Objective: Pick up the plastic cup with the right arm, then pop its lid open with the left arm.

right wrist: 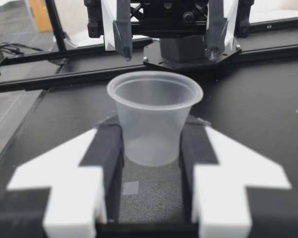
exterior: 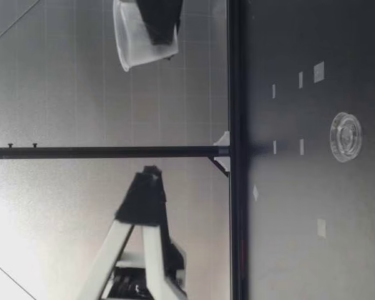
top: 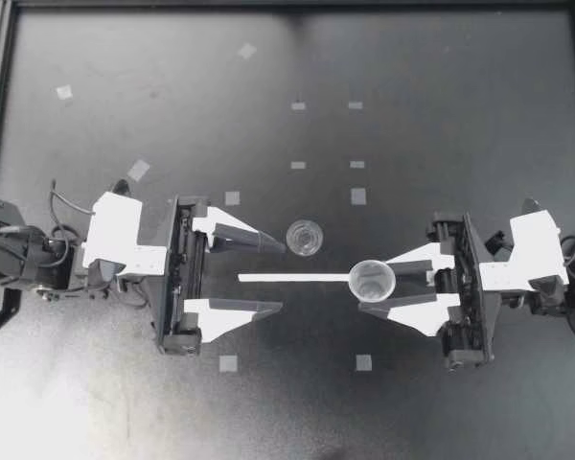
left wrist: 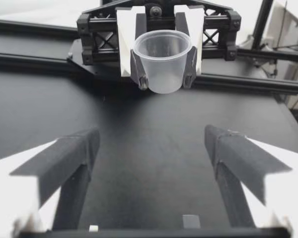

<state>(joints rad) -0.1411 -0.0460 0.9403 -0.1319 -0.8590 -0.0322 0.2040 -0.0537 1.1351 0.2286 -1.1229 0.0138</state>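
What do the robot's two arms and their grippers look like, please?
The left gripper and right gripper match. Each has two long tapering fingers, white with black padded tips, mounted on a black trussed crossbar. Behind each crossbar sits a white blocky housing, then black arm links. Thin black cables loop at the left arm's wrist.

Our black-and-white build
Our left gripper (top: 281, 277) and right gripper (top: 374, 284) have white tapered fingers (top: 220, 321), black-padded tips and black frames; black cables (top: 67, 203) loop at the left wrist.
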